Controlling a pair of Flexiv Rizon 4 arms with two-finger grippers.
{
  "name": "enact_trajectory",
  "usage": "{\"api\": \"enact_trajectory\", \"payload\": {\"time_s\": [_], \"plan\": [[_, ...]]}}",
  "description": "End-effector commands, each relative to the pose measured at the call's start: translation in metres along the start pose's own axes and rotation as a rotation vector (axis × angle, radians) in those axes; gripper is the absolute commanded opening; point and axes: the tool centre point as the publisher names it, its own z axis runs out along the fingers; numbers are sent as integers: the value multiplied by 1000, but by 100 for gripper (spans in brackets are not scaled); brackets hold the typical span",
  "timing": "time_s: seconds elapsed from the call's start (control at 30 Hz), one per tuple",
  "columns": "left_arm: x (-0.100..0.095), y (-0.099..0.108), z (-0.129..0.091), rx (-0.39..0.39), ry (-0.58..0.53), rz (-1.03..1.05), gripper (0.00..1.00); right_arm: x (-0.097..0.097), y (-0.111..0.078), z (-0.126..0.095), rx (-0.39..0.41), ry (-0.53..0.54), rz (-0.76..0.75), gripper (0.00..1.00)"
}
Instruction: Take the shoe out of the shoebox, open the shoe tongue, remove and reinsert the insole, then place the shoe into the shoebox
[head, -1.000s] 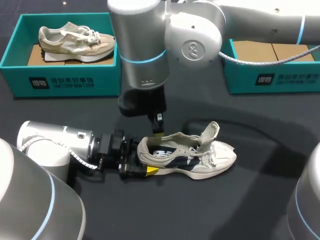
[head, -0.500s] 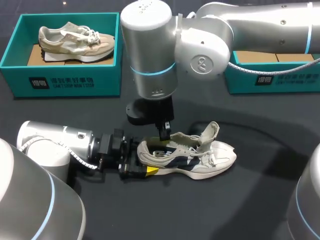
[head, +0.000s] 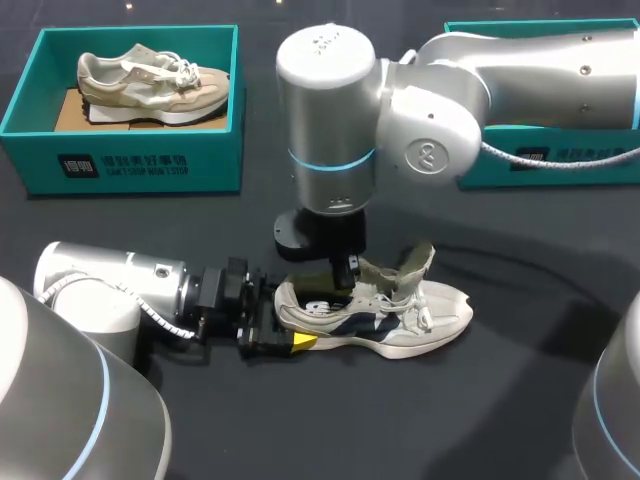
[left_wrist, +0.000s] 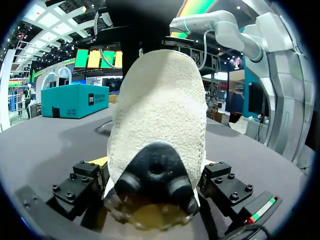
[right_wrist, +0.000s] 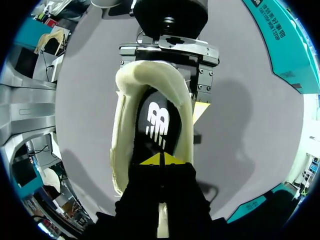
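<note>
Right claw (right_wrist: 161, 160): down inside the shoe (head: 400, 322) through its collar. Yellow tips are pressed together and rest on the black insole (right_wrist: 157, 120), just forward of the heel cup. Cannot tell whether a fold of insole is caught between them; no lifted edge shows.

Left claw (head: 285, 320): clamped on the shoe's heel, one finger on each side, low by the sole.

Shoe: out of its box, upright on its sole on the table (head: 470, 420), toe pointing away from the left claw. The tongue (head: 418, 262) stands up above the laces, so the throat is open.

Boxes: a teal box (head: 130, 160) well beyond the shoe's heel end holds a second shoe (head: 140, 85). Another teal box (head: 560, 165) sits well beyond the toe end, its inside mostly hidden by the right arm.

Step in hand (judgement): taking the insole out, roughly mid-task.

How to do it well (judgement):
- Work at the insole's rear edge, not its flat middle, where closed tips only press down.
- Part the tips a little, slip one under the edge at the heel cup, then pinch.
- Peel upward first, then draw out along the shoe's length so the forefoot part slides free under the tongue.
- The heel clamp must stay firm, or the whole shoe will lift with the insole.
- Watch for the collar folding inward or the insole snagging on the tongue.
</note>
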Motion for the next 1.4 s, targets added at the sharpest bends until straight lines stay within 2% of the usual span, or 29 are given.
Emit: {"api": "enact_trajectory", "payload": {"time_s": [0.03, 0.47, 0.57, 0.63, 0.7, 0.87, 1.1, 1.4], "plan": [[0, 1, -1, -1, -1, 1, 0, 4, -14, 10, -36, -25, 5, 0], [0, 1, -1, -1, -1, 1, 0, 4, -31, 30, -64, -67, 49, 0], [0, 1, -1, -1, -1, 1, 0, 2, -32, 33, -76, -72, 42, 24], [0, 1, -1, -1, -1, 1, 0, 0, -32, 33, -78, -69, 39, 31], [0, 1, -1, -1, -1, 1, 0, -1, -32, 34, -78, -65, 34, 33], [0, 1, -1, -1, -1, 1, 0, -5, -31, 40, -96, -31, 28, 37], [0, 1, -1, -1, -1, 1, 0, -6, -25, 52, -121, 56, 46, 37], [0, 1, -1, -1, -1, 1, 0, 13, -11, 70, -145, 167, 105, 38]]}}
